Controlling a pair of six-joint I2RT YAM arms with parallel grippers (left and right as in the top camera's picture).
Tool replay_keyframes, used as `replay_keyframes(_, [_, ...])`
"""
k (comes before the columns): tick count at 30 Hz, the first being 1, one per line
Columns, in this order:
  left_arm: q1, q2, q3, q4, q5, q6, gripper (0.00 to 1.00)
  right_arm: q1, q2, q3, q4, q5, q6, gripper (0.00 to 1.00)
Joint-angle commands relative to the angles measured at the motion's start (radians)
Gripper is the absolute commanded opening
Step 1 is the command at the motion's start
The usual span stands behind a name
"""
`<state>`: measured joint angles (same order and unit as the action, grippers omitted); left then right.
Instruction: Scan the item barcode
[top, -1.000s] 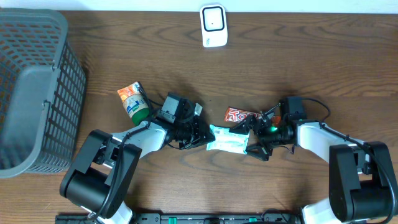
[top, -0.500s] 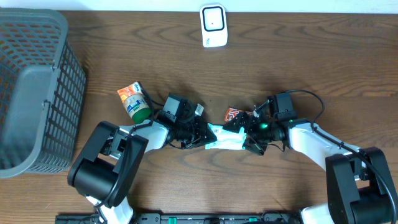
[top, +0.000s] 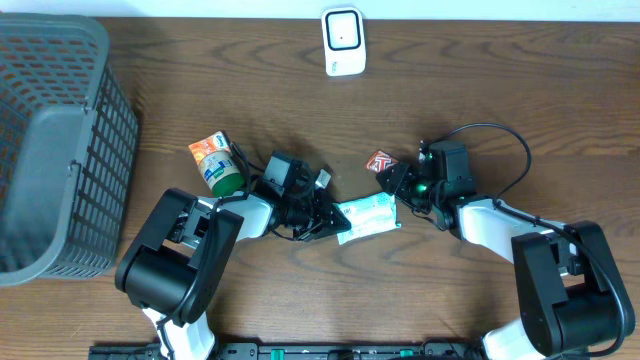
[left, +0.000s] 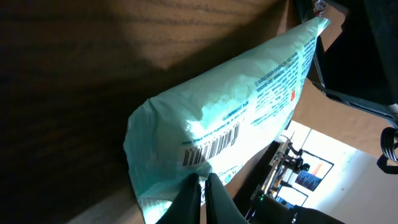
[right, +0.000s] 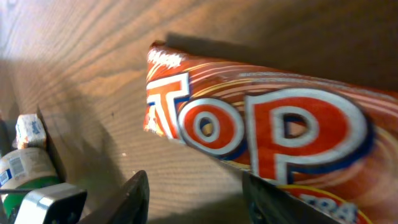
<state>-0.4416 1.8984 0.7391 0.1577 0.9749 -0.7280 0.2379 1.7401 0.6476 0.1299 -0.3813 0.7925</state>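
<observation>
The right gripper has let go of the pale-green packet and swung farther back to the red Top wrapper, jaws spread at its edge. The left gripper pinches the packet's left end, barcode showing. The packet is mid-table, well short of the white scanner.

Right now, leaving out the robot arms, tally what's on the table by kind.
packets: 2, a mint-green packet and a red packet
bottle: 1
basket: 1
scanner: 1
Total: 5
</observation>
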Motion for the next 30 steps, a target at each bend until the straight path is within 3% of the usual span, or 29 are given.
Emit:
replay_keyframes(1, [-0.008,0.042,-0.016,-0.017,-0.062,0.016,0.07,0.025,0.241,-0.161,-0.14,0.303,-0.068,0.57])
replay_keyframes(6, [-0.007,0.042,-0.016,-0.017,-0.062,0.016,0.08,0.059,0.241,-0.167,-0.226,0.262,-0.087,0.86])
replay_keyframes(8, [-0.007,0.042,-0.016,-0.017,-0.062,0.016,0.07,0.061,0.241,-0.179,-0.237,0.23,-0.094,0.92])
replay_keyframes(21, [-0.001,0.042,-0.016,0.006,-0.058,0.021,0.07,0.064,0.241,-0.22,-0.28,0.084,-0.138,0.91])
replay_keyframes(26, [0.068,0.042,-0.015,0.037,-0.016,0.047,0.07,0.063,0.241,-0.203,-0.301,0.051,-0.166,0.95])
replay_keyframes(30, [0.14,0.042,-0.015,0.039,-0.014,0.06,0.07,0.063,0.24,-0.156,-0.423,-0.012,-0.207,0.91])
